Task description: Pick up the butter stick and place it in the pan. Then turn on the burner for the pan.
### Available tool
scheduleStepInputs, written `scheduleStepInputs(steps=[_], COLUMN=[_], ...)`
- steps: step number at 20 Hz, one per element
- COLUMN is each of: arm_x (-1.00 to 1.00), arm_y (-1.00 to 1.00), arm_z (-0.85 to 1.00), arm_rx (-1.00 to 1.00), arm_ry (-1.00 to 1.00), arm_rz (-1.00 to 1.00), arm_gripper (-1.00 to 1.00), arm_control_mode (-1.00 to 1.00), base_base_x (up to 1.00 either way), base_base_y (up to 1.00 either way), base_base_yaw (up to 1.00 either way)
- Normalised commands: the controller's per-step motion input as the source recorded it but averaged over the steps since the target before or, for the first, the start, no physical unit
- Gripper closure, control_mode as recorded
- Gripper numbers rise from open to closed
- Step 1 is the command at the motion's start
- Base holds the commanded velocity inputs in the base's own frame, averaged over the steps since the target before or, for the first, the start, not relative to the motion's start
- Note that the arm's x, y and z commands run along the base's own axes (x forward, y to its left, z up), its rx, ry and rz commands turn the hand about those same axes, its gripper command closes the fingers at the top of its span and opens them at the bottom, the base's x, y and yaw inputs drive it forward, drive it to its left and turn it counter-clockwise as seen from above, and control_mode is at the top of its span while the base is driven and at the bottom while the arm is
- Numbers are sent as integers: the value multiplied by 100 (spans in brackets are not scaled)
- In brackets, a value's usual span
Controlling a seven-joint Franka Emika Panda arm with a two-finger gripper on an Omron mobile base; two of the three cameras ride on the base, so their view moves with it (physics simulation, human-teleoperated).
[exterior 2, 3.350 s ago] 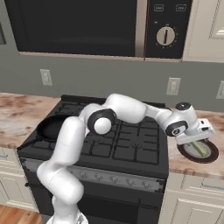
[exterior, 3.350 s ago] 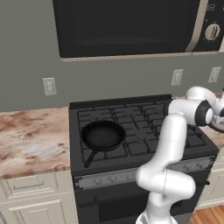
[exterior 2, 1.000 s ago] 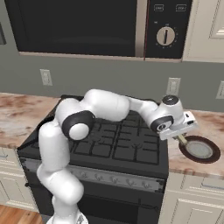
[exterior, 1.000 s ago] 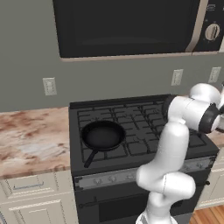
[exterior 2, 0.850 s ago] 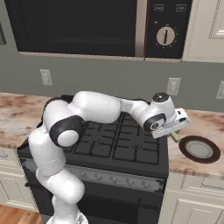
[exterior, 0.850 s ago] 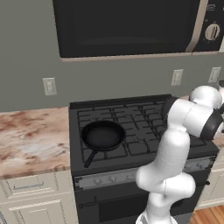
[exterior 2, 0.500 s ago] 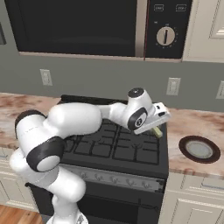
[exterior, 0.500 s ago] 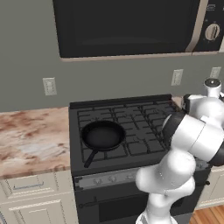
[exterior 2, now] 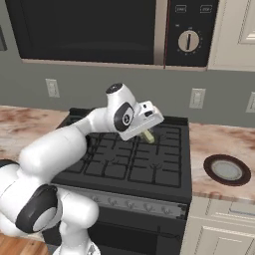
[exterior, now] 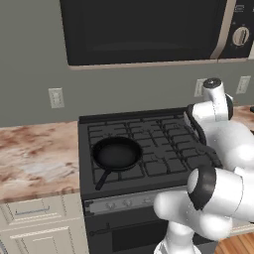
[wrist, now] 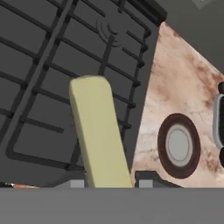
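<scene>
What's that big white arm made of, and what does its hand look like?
The arm is a chain of rounded, glossy white shells joined by dark grey rings at each joint, with round dark caps on the elbows. It ends in a boxy white hand, the gripper, carrying two small dark finger tips. No loose cables show.

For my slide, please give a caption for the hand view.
The hand holds the butter over the stove grate, a round dish on the counter beside.

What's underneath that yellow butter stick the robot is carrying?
Under the butter stick lie the stove's black grates, above its right side. The gripper holds its lower end, so the grate straight beneath is covered.
</scene>
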Motion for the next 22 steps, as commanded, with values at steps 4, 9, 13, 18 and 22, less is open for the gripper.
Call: scheduleStepInputs(steps=[4, 9, 13, 18, 22], arm_x=[0, -18, -20, 1, 9], arm_y=[100, 87, 81, 97, 100], arm_z=[24, -2, -8, 0, -1], arm_rx=[2, 6, 7, 7, 0], arm_ry=[5, 7, 2, 1, 0], arm_rz=[0, 6, 11, 1, 0], arm_gripper=[100, 100, 100, 100, 100], arm_control_mode=[-100, -100, -100, -100, -100], base_base_x=[0, 0, 0, 0, 0], base_base_y=[0, 0, 0, 0, 0], base_base_yaw=[0, 0, 0, 0, 0])
